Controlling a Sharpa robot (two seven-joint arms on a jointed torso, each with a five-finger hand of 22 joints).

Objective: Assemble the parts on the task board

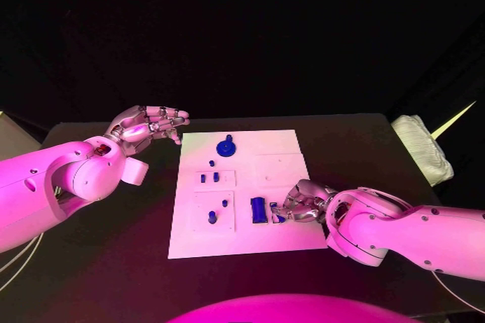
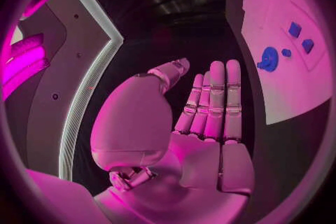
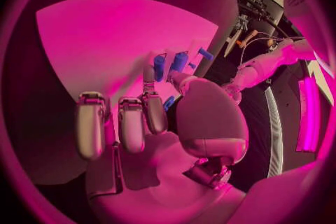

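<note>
Meanwhile, the right hand is working at the near right corner of the white board on the bench, its fingers curling over a small blue part beside a taller blue block; whether it is actually gripping that part cannot be told. The left hand is hovering off the board's far left corner, fingers spread, holding nothing. Seating the piece well likely means lining it up before pressing straight down.
</note>
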